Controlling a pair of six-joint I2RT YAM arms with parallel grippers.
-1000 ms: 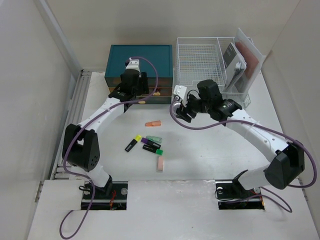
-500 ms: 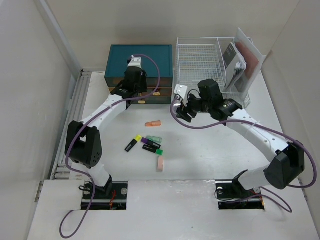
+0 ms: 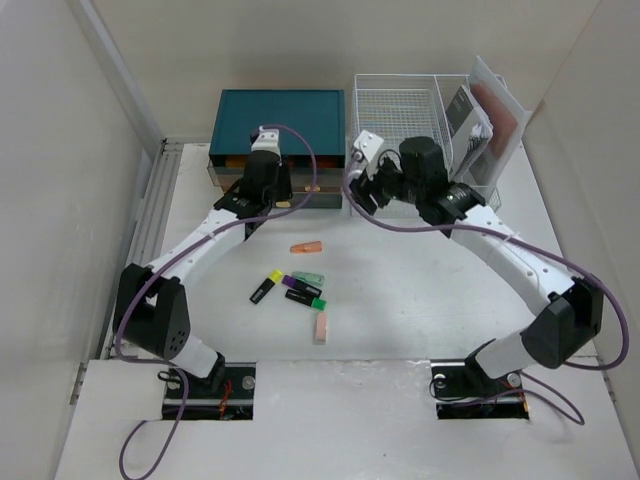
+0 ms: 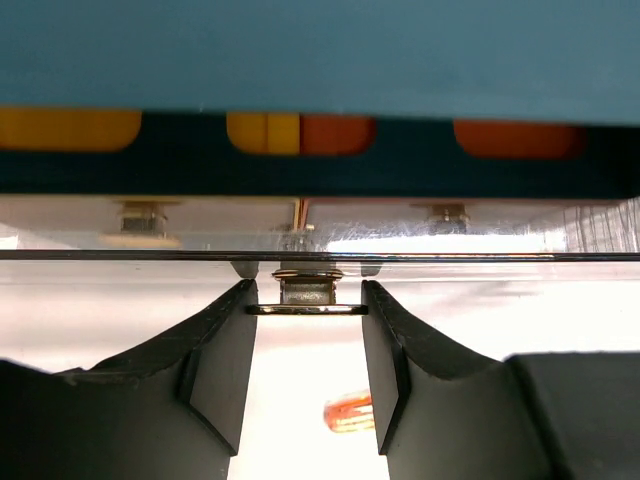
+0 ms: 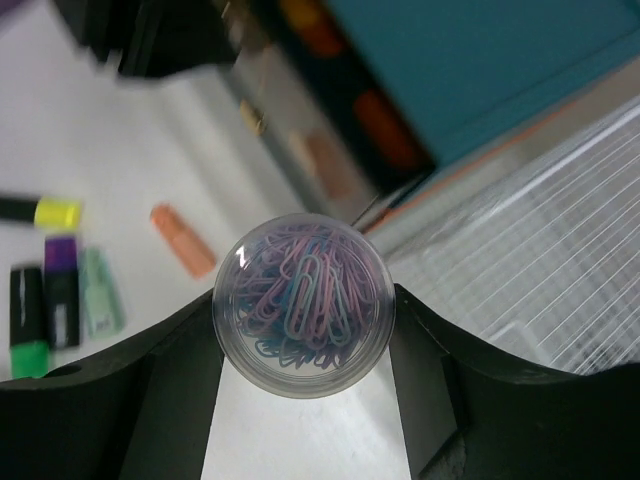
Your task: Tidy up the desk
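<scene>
The white desk (image 3: 420, 300) carries a teal drawer box (image 3: 282, 118) at the back. Its top clear drawer (image 4: 450, 232) stands pulled out a little, with yellow and orange items inside. My left gripper (image 3: 265, 190) is shut on the brass drawer handle (image 4: 306, 297), one finger on each side. My right gripper (image 3: 365, 190) is shut on a clear round tub of pastel paper clips (image 5: 303, 305) and holds it in the air by the box's front right corner.
Loose on the desk's middle lie an orange cap (image 3: 306, 246), a yellow-capped highlighter (image 3: 265, 286), a purple one (image 3: 298, 284), a green one (image 3: 305, 298), a mint piece (image 3: 308, 277) and a pink eraser (image 3: 320, 326). A white wire-mesh tray (image 3: 395, 125) with papers (image 3: 480, 115) stands back right.
My left gripper has drawn back toward me with the handle, and the top drawer has slid out. My right gripper has carried the paper clip tub back and up toward the box.
</scene>
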